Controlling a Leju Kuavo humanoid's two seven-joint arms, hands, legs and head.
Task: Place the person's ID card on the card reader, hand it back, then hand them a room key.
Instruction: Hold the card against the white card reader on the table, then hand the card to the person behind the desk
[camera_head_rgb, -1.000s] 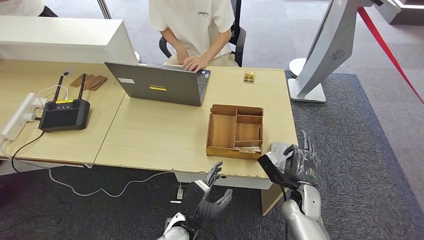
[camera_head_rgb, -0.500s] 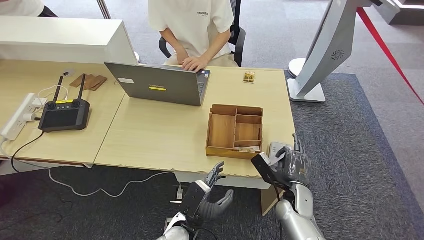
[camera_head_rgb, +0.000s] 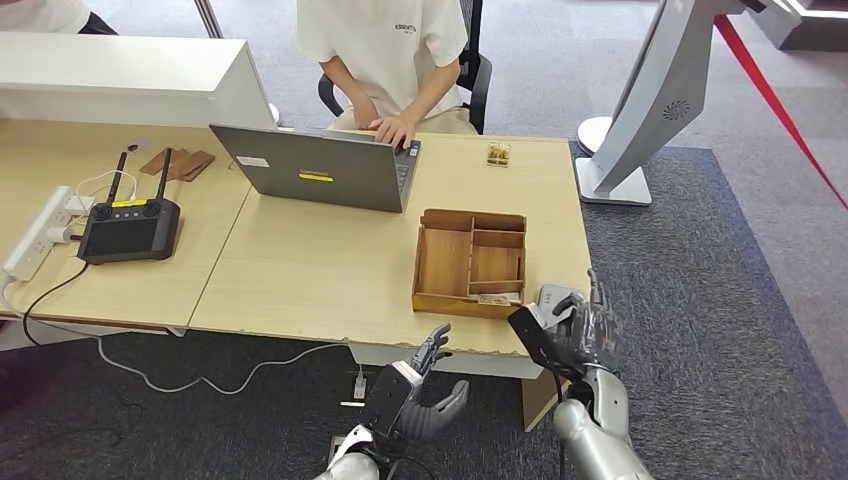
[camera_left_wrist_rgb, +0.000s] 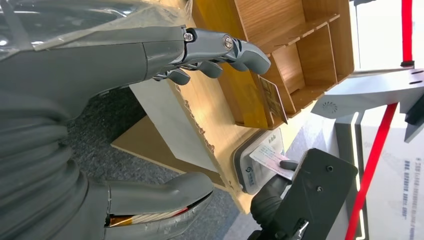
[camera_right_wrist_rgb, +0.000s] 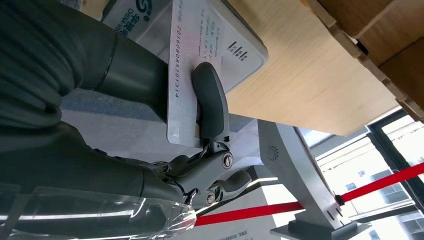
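Observation:
My right hand pinches the white ID card between thumb and a finger. The card lies over the grey card reader, which sits at the table's near right corner. Whether the card touches the reader I cannot tell. In the left wrist view the ID card rests across the card reader. A room key card stands in the front slot of the wooden tray. My left hand hangs below the table's front edge, fingers apart, holding nothing.
A person sits across the table typing on a grey laptop. A black controller and a power strip lie at the left. A white stand rises beyond the right end of the table.
My right hand has shifted left and slightly down with the ID card, onto the reader, then held almost still. The person's hand has moved a little on the keyboard.

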